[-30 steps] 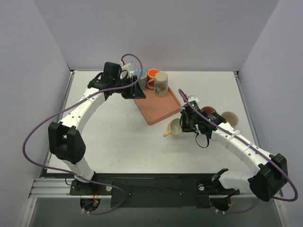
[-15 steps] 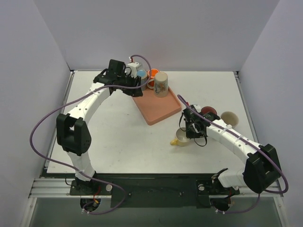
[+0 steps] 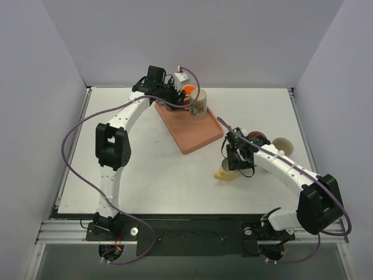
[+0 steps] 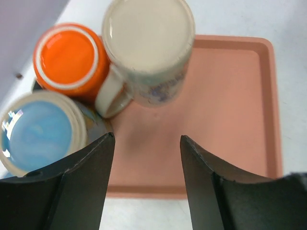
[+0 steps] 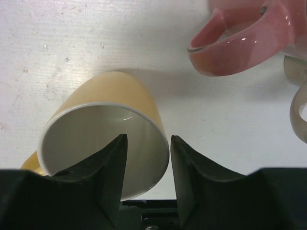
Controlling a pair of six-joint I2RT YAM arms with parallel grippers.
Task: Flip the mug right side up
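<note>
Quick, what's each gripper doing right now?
Left gripper: open, holding nothing.
Right gripper: partly open over the yellow mug, at its rim.

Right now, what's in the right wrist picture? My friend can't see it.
A tipped-over yellow mug points its open mouth at the camera, and the right gripper straddles its rim with two black fingers. Under it is a white table, and part of a pink mug shows at the upper right.
</note>
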